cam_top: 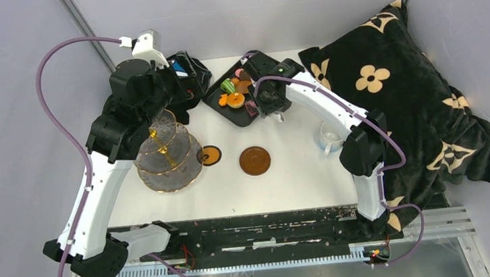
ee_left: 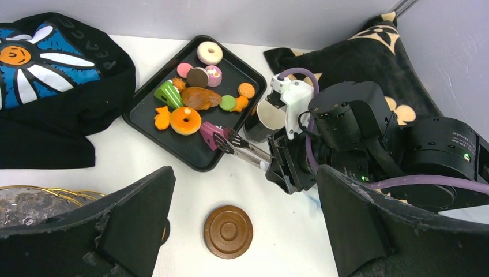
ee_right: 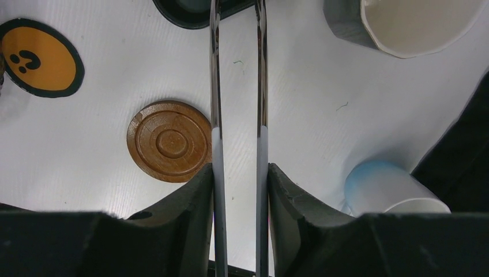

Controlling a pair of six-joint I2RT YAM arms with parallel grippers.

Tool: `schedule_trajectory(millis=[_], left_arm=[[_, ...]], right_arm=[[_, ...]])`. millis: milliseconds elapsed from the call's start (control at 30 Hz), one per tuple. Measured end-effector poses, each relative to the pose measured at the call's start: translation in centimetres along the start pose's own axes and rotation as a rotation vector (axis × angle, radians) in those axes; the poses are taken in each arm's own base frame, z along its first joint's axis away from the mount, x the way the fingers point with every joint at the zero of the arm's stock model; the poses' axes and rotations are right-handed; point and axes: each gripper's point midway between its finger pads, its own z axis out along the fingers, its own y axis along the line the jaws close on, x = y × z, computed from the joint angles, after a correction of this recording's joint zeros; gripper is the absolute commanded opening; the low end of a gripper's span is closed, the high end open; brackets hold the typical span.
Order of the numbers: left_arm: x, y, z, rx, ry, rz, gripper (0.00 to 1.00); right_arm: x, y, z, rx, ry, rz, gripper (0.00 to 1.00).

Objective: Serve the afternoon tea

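a: what's the right arm (cam_top: 320, 101) up to?
b: stretched over to the tray (ee_left: 144, 112), right gripper (ee_right: 239, 173) clamped on metal tongs (ee_right: 215, 86), tips at the pastries (ee_left: 185, 120). left gripper (ee_left: 245, 173) hangs above the glass stand (cam_top: 166, 153), jaws wide apart.

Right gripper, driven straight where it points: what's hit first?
Probably the magenta wedge-shaped toy pastry at the edge of the black tray; the metal tongs held in the right gripper point at it. Contact unclear.
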Motion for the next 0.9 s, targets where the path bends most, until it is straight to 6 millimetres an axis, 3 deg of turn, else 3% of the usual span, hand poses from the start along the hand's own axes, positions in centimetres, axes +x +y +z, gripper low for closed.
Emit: schedule_trajectory(millis=[467,700,800,900], left_arm=[[0.5,1.0,0.3,-0.043,-0.005,0.002,0.99],[0.4,1.1,0.3,-0.05,-0.009,0.002,0.99],[0.4,1.1,0.3,-0.05,-0.01,0.002,0.99],[0.4,1.1,0.3,-0.05,-0.009,0.002,0.99]], right_arm=[[-1.2,-0.5,0.5,0.006,-0.041,0.024,0.47],[-0.8,-0.5,2.9,0.019,-0.007,0.022,0.48],[-0.4,-0.4,4.0,0.022,0.014,0.019,0.45],[-0.1,-0.4,4.5,0.023,0.021,0.018,0.36]])
